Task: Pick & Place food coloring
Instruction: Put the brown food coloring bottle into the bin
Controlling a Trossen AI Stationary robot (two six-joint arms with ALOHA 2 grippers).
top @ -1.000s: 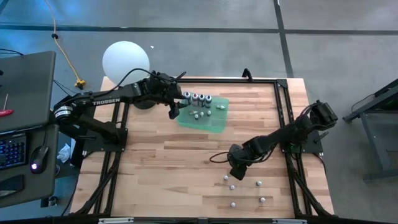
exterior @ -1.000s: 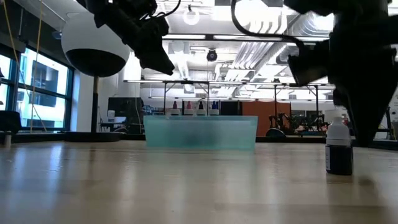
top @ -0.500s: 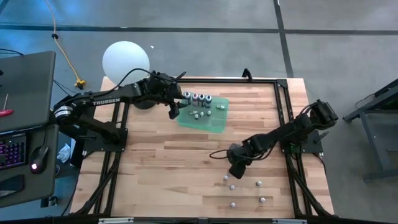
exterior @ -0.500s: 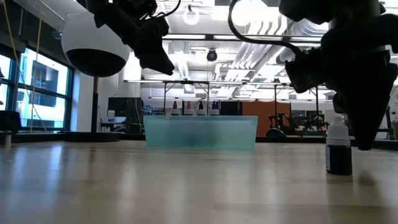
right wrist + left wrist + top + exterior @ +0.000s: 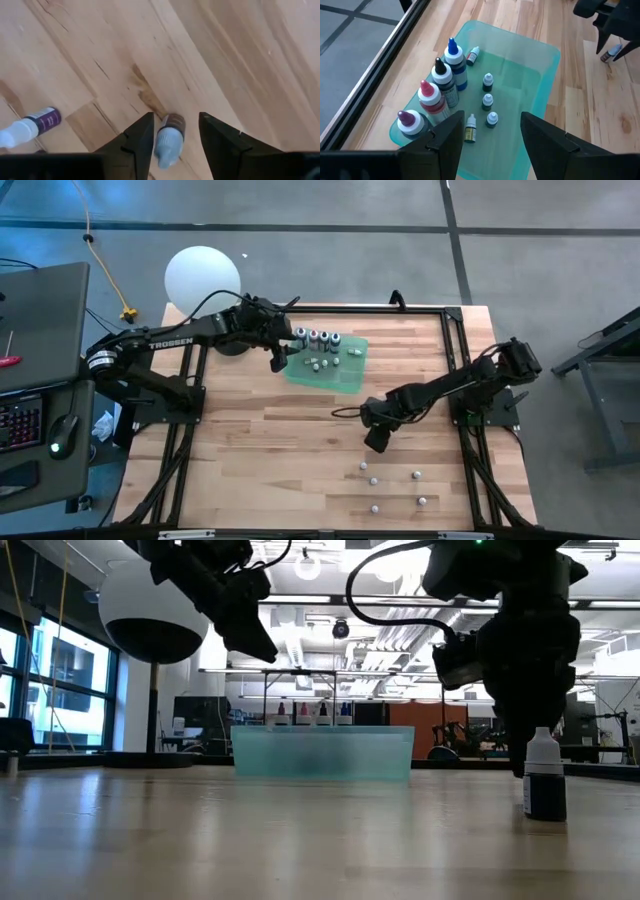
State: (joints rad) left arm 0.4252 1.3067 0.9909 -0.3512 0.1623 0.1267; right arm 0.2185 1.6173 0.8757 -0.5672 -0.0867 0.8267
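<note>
The right end effector (image 5: 377,440) hangs over the wooden surface (image 5: 300,450), its fingers (image 5: 137,137) part open around a small whitish food coloring bottle (image 5: 167,137) standing between them. Just beyond it another small bottle (image 5: 30,125) stands upright, and a few more stand scattered nearby (image 5: 372,478). Well apart, the left end effector (image 5: 281,356) hovers wide and empty over the green tray (image 5: 540,75), where four larger bottles (image 5: 437,87) stand in a row beside several small ones (image 5: 487,100).

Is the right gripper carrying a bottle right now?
No: a small bottle sits between the right gripper fingers, still standing on the wooden table.
</note>
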